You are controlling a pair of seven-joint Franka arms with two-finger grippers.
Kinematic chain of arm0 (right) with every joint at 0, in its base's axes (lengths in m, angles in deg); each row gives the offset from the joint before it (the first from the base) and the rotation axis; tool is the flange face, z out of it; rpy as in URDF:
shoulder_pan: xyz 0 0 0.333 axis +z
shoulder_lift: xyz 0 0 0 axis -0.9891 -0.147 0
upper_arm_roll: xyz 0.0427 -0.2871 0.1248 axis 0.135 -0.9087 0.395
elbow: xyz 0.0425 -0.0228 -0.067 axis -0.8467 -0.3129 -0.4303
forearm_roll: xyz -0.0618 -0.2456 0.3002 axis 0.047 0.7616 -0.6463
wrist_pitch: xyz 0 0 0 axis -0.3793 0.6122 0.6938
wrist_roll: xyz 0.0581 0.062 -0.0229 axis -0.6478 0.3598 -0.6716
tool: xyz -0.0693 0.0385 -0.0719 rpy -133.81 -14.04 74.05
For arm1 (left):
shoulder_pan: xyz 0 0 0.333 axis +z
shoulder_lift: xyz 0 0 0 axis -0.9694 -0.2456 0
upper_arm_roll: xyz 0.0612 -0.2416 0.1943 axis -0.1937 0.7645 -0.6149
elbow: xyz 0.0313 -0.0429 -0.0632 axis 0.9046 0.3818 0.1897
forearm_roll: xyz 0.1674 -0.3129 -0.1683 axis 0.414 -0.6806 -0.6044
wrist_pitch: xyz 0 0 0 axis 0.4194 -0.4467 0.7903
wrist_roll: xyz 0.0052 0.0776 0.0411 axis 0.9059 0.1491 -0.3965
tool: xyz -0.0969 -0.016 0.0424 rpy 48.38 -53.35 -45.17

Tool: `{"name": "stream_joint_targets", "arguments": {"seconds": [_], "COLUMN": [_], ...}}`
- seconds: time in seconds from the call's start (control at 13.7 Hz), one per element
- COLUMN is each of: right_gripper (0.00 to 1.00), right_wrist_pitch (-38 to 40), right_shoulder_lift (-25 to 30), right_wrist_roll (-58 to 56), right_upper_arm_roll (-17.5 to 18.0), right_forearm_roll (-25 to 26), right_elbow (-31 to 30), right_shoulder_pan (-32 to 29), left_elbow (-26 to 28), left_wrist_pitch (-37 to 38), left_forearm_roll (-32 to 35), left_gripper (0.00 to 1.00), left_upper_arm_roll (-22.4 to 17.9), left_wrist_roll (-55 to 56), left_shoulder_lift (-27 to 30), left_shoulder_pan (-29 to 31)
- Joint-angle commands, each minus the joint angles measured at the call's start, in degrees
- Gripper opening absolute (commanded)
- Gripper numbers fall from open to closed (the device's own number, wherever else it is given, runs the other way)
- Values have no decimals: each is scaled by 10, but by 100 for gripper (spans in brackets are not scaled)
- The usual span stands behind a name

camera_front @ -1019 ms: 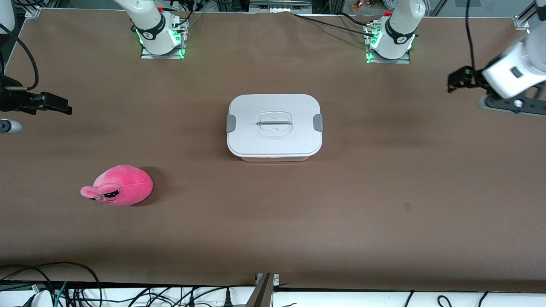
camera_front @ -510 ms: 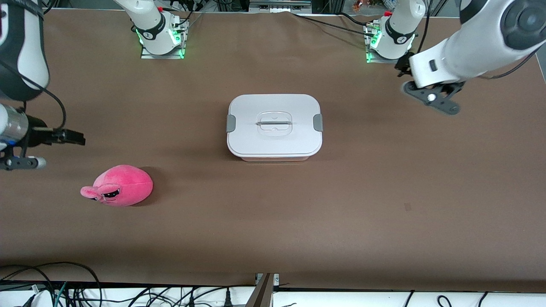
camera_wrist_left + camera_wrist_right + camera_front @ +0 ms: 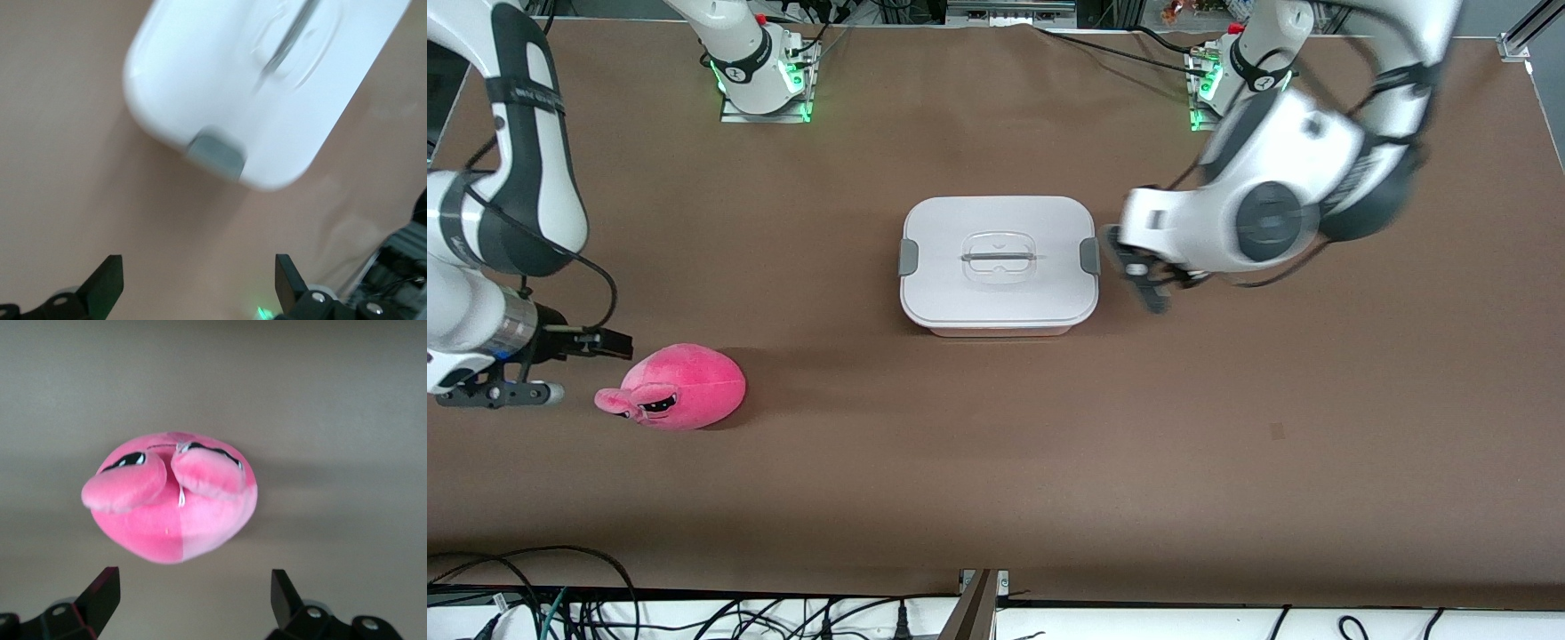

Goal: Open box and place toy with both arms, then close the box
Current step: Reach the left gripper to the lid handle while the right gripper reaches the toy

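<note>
Pink toy (image 3: 680, 387) beside spread right claw (image 3: 189, 600); box (image 3: 999, 264) lidded.

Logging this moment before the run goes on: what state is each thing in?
box: closed, lid on, both grey clips down.
toy: lying on the table, ungrasped.
left gripper: open, beside the box's clip.
right gripper: open, beside the toy.
</note>
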Motion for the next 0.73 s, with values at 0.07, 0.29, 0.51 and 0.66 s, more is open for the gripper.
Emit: {"name": "stream_joint_targets", "arguments": {"seconds": [0.07, 0.29, 0.51, 0.66], "right_gripper": [100, 100, 100, 100], "right_wrist_pitch": [-38, -72, -115, -151], "right_shoulder_lift": [-20, -35, -42, -44], "right_wrist_roll": [9, 9, 9, 9], "right_upper_arm_roll": [4, 6, 6, 7], "right_forearm_roll": [-2, -15, -15, -15], "right_elbow": [9, 2, -26, -50], "right_shoulder_pan": [7, 7, 7, 7], "left_elbow": [-28, -19, -19, -21], "left_wrist_pitch": [-103, -179, -221, -237], "left_forearm_roll": [4, 34, 72, 74], "left_gripper": [100, 100, 100, 80], "left_upper_arm_roll": [-9, -9, -8, -8], "left_wrist_roll": [-27, -26, -28, -29], "left_shoulder_lift": [-23, -46, -69, -80], "left_shoulder_pan": [-98, -149, -154, -155]}}
